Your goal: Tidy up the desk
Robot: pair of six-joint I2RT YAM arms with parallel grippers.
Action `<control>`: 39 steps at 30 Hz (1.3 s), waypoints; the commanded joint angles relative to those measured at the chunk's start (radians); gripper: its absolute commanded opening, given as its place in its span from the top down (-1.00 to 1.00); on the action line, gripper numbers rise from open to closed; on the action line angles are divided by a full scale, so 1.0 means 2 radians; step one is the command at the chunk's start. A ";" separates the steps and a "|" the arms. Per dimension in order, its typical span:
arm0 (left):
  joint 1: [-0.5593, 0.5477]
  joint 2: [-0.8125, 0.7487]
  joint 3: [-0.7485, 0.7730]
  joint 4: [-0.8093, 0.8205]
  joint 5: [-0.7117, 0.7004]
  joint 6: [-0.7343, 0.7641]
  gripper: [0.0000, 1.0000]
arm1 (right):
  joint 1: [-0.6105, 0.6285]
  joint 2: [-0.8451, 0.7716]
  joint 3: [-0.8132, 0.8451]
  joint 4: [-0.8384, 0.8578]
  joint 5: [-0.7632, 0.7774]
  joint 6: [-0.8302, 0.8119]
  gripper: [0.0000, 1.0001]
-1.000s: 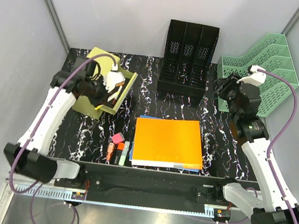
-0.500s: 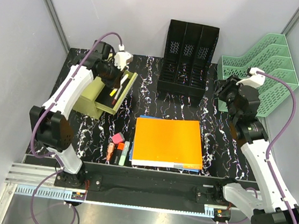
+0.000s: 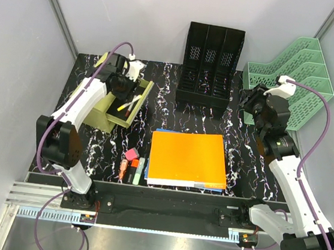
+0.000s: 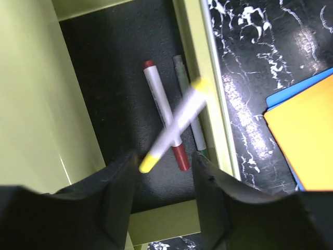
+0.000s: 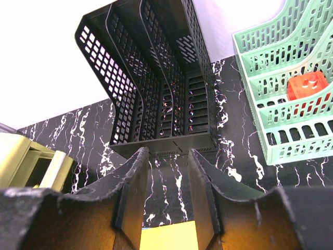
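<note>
The desk [image 3: 241, 163] is a black tabletop with white veins. My left gripper [image 3: 125, 87] hangs open over an olive green drawer box [image 3: 100, 115] at the back left. In the left wrist view the gripper [image 4: 162, 166] is empty. A blurred white marker with yellow ends [image 4: 174, 125] lies loose and slanted in the drawer [image 4: 78, 104], across a red-capped marker [image 4: 162, 117] and a grey-green one [image 4: 188, 112]. My right gripper [image 3: 248, 104] is open and empty above the desk at the back right, and also shows in the right wrist view [image 5: 167, 156].
An orange folder [image 3: 188, 157] lies on blue sheets at the front centre. A pink eraser [image 3: 131, 155] and several highlighters [image 3: 135, 169] lie to its left. A black mesh file holder [image 3: 210, 66] stands at the back. A green tiered tray [image 3: 296, 76] at the back right holds an orange object [image 5: 307, 86].
My left arm has swung back and its gripper has shifted slightly over the drawer. The yellow-ended marker now lies loose in the drawer. The right arm has barely moved.
</note>
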 commanded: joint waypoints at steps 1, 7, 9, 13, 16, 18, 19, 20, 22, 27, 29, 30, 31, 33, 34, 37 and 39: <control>0.003 -0.034 0.006 0.039 -0.022 -0.014 -0.09 | 0.008 0.003 0.012 0.019 -0.003 0.006 0.11; 0.011 -0.107 0.049 0.036 -0.021 -0.017 -0.28 | 0.043 0.040 0.025 0.013 -0.025 0.021 0.12; 0.029 -0.125 0.064 0.037 -0.022 -0.018 -0.30 | 0.070 0.061 0.035 0.013 -0.025 0.020 0.11; 0.082 -0.129 0.067 0.050 -0.024 -0.019 -0.33 | 0.166 0.162 0.096 -0.010 -0.029 0.016 0.13; 0.115 -0.113 0.050 0.051 -0.034 -0.021 -0.29 | 0.196 0.234 0.136 -0.018 -0.052 0.026 0.14; 0.132 -0.109 0.021 0.064 -0.035 -0.020 -0.26 | 0.211 0.278 0.151 -0.019 -0.065 0.039 0.14; 0.137 -0.110 0.009 0.072 -0.040 -0.021 -0.26 | 0.212 0.293 0.164 -0.019 -0.082 0.042 0.13; 0.143 -0.110 -0.011 0.087 -0.040 -0.021 -0.25 | 0.215 0.306 0.172 -0.019 -0.089 0.046 0.13; 0.156 -0.107 -0.026 0.100 -0.038 -0.021 -0.25 | 0.217 0.342 0.192 -0.019 -0.106 0.052 0.14; 0.181 -0.084 -0.046 0.120 -0.028 -0.026 -0.21 | 0.224 0.421 0.248 -0.026 -0.126 0.057 0.14; 0.186 -0.077 -0.051 0.125 -0.025 -0.024 -0.20 | 0.226 0.443 0.265 -0.029 -0.132 0.060 0.14; 0.189 -0.076 -0.053 0.127 -0.024 -0.024 -0.20 | 0.228 0.464 0.283 -0.030 -0.132 0.063 0.14; 0.189 -0.074 -0.058 0.128 -0.021 -0.021 -0.19 | 0.228 0.475 0.292 -0.032 -0.145 0.065 0.14; 0.191 -0.069 -0.062 0.131 -0.021 -0.018 -0.19 | 0.231 0.509 0.323 -0.033 -0.152 0.070 0.14; 0.192 -0.067 -0.068 0.131 -0.018 -0.015 -0.18 | 0.234 0.521 0.335 -0.037 -0.158 0.072 0.15; 0.193 -0.067 -0.081 0.133 -0.009 -0.008 -0.17 | 0.239 0.571 0.386 -0.052 -0.171 0.078 0.16; 0.193 -0.069 -0.089 0.133 -0.005 -0.003 -0.17 | 0.241 0.602 0.421 -0.057 -0.178 0.085 0.15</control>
